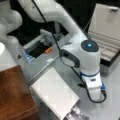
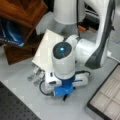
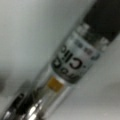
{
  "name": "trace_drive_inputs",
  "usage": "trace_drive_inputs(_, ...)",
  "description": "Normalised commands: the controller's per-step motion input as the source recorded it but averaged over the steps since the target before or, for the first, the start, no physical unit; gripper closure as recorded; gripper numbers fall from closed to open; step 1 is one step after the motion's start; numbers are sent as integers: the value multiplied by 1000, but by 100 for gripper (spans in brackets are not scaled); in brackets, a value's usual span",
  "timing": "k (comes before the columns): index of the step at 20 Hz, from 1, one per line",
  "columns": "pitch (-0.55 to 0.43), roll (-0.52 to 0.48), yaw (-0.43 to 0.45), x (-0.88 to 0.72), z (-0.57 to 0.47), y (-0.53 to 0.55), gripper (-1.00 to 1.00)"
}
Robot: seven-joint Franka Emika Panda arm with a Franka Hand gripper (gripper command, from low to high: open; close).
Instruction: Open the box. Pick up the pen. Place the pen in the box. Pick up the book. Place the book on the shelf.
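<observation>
Glossy pen [image 3: 72, 62] with chrome tip; grained wooden shelf [image 1: 12, 95].

Both front views high, opposite sides – book [image 1: 53, 93] [image 2: 46, 48] shared, wrist view close

Soft blur, dim even light

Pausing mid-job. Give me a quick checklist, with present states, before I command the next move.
1. Box lid open: ok, it stands raised.
2. Pen in the box: not ok, it fills the wrist view, away from the box.
3. Gripper low by the pen: ok, down at the book's edge.
4. Book on the shelf: not ok, it lies flat on the table beside it.
5. Pen lifted: cannot tell.
</observation>
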Motion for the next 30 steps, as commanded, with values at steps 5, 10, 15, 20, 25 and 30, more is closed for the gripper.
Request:
trace_drive_inputs(5,-99,-148,4,-205,-226,186,100)
trace_drive_inputs(10,-94,-149,7,-230,-223,195,100)
trace_drive_inputs(15,-73,-165,-2,-284,-166,201,100)
trace_drive_inputs(20,-30,-190,-42,-367,-14,209,100)
trace_drive_inputs(25,5,-220,-45,-356,249,162,100)
trace_drive_inputs(30,-20,-236,-13,-222,213,107,100)
